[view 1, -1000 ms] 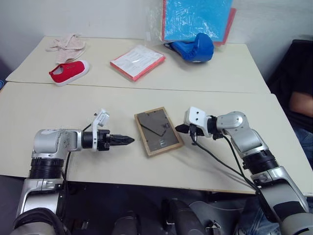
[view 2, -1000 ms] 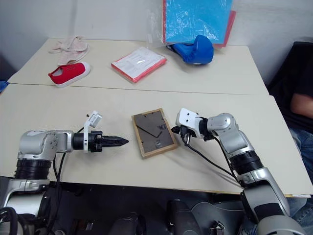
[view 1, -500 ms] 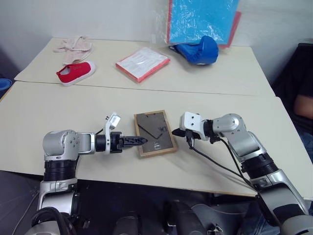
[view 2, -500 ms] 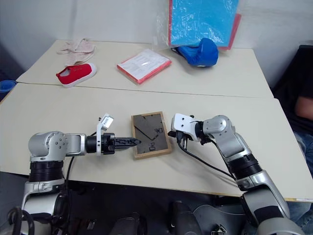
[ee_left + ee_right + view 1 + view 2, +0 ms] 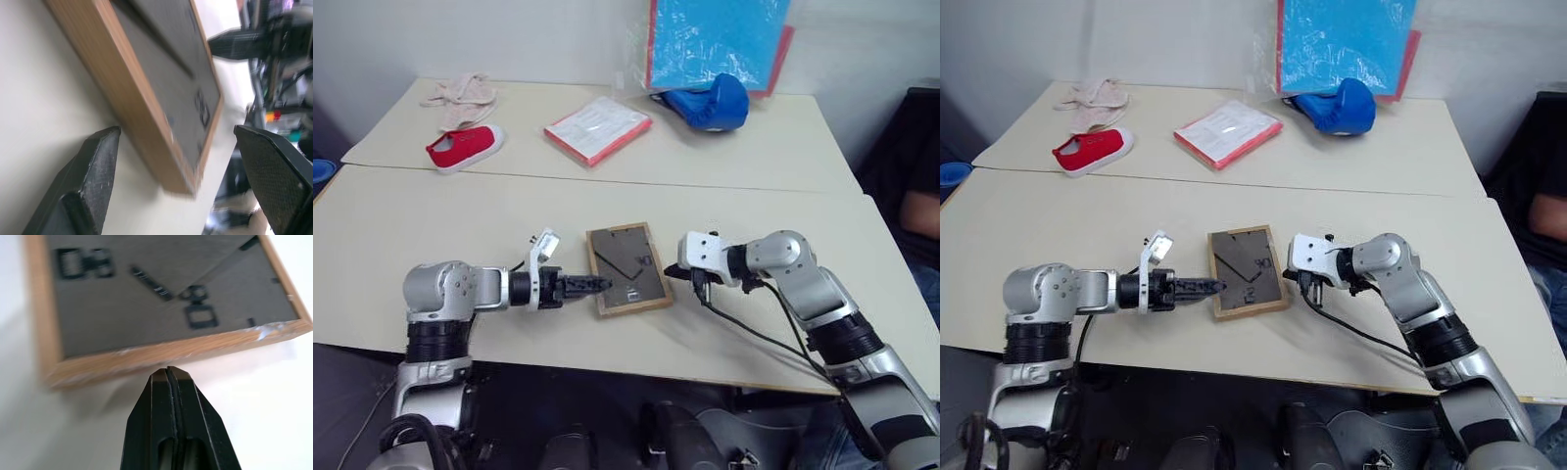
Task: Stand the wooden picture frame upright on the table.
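On the near half of the cream surface the wooden picture frame lies flat, dark backing panel and stand flap facing up, its light wood border turned a little askew to the surface's front edge. It sits between the two arms.

The left claw reaches in level from the frame's left side, its tips at the frame's near-left border. In the left wrist view its two black fingers stand wide apart, one low beside the frame's wooden edge, the other out past the frame's far side; the frame's corner lies between them and neither finger presses on it, so this claw is released and holds nothing.

The right claw comes in from the frame's right side, its tips just beside the right border. In the right wrist view its fingers are clenched together with no gap and nothing between them, pointing at the frame's wooden edge, close to it; whether they touch it I cannot tell.

Past a seam, on the far half of the surface, a red shoe lies at the left with a pale pink cloth behind it. A red-edged white packet lies near the middle. Farther right a blue boxing glove rests against a blue plastic-wrapped board leaning on the wall.

At the right edge a person's arm shows in dark clothing.
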`<move>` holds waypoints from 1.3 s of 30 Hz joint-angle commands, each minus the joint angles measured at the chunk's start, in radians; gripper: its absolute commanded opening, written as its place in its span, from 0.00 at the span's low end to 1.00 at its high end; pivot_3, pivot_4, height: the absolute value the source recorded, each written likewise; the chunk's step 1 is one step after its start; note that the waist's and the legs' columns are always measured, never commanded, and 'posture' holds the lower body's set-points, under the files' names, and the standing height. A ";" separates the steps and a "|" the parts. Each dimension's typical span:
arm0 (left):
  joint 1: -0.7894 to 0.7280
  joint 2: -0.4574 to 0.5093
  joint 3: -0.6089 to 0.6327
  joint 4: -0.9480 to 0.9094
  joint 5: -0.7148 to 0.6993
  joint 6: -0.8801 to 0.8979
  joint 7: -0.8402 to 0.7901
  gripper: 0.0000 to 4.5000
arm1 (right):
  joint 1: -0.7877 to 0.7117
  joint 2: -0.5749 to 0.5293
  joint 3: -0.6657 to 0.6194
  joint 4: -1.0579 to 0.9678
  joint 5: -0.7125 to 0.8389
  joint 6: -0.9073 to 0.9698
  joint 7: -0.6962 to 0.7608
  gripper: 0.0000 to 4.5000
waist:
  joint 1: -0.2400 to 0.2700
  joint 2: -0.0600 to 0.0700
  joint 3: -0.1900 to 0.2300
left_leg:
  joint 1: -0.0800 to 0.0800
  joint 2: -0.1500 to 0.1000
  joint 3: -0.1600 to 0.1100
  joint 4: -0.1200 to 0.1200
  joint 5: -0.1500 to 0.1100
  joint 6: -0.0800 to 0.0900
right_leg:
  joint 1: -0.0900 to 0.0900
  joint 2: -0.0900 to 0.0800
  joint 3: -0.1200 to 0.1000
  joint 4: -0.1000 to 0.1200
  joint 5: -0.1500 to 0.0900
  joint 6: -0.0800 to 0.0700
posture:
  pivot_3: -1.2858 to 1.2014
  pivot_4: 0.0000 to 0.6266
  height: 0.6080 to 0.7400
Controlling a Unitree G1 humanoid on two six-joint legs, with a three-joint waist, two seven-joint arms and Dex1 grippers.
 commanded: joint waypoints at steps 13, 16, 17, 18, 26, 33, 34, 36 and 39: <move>-0.058 -0.154 -0.076 0.142 0.011 -0.051 0.074 0.86 | 0.025 0.068 0.047 -0.101 0.018 0.056 -0.018 0.00 | 0.036 0.000 0.000 | 0.006 -0.001 -0.001 0.000 -0.002 0.003 | 0.008 -0.001 0.001 -0.002 -0.001 -0.001 | 0.52 0.24 1.00; -0.085 -0.149 -0.051 0.160 -0.002 -0.044 0.066 0.86 | 0.028 0.063 0.042 -0.103 0.023 0.062 -0.022 0.00 | 0.033 0.000 0.000 | 0.005 -0.001 -0.002 0.000 -0.002 0.003 | 0.008 -0.001 0.001 -0.003 -0.001 0.000 | 0.52 0.24 1.00; -0.088 -0.140 -0.049 0.164 -0.004 -0.044 0.062 0.79 | 0.028 0.059 0.041 -0.101 0.023 0.060 -0.023 0.00 | 0.032 0.000 0.000 | 0.005 -0.001 -0.001 0.000 -0.002 0.003 | 0.007 -0.001 0.001 -0.003 -0.001 0.000 | 0.52 0.24 1.00; -0.090 -0.132 -0.046 0.169 -0.007 -0.042 0.058 0.75 | 0.029 0.056 0.039 -0.099 0.022 0.060 -0.024 0.00 | 0.031 0.000 0.000 | 0.005 -0.001 -0.001 0.000 -0.002 0.003 | 0.007 0.000 0.001 -0.003 -0.001 0.000 | 0.52 0.24 1.00; -0.075 -0.070 -0.014 0.138 -0.063 -0.021 0.014 0.32 | 0.044 0.041 0.027 -0.092 0.022 0.046 -0.040 0.00 | 0.001 -0.002 0.001 | 0.005 0.000 -0.001 -0.001 0.000 0.000 | 0.007 0.000 0.001 -0.001 -0.001 0.000 | 0.52 0.24 1.00; -0.064 -0.014 0.032 -0.005 -0.156 -0.045 -0.058 0.32 | 0.044 0.021 -0.131 -0.210 0.222 0.282 -0.025 0.12 | 0.003 -0.003 0.005 | 0.003 0.000 -0.002 -0.001 0.000 -0.001 | 0.003 0.001 0.001 0.000 -0.001 0.000 | 0.52 0.24 1.00; -0.061 -0.004 0.029 -0.022 -0.161 -0.056 -0.066 0.32 | 0.031 0.025 -0.161 -0.225 0.264 0.343 -0.028 0.20 | 0.004 -0.003 0.005 | 0.002 0.000 -0.002 -0.001 0.000 -0.001 | 0.003 0.001 0.001 0.000 -0.001 0.000 | 0.52 0.24 1.00; -0.055 0.027 0.012 -0.079 -0.171 -0.090 -0.093 0.32 | -0.030 0.039 -0.236 -0.247 0.378 0.503 -0.037 0.34 | 0.002 -0.003 0.005 | 0.002 0.000 -0.002 -0.001 0.000 -0.001 | 0.003 0.000 0.001 0.000 -0.001 0.000 | 0.52 0.24 1.00; -0.046 0.066 -0.031 -0.137 -0.165 -0.149 -0.126 0.32 | -0.110 0.067 -0.287 -0.238 0.479 0.652 -0.075 0.58 | 0.003 -0.002 0.006 | 0.001 0.000 -0.002 -0.001 0.000 -0.001 | 0.002 0.000 0.001 0.000 -0.001 -0.001 | 0.52 0.24 1.00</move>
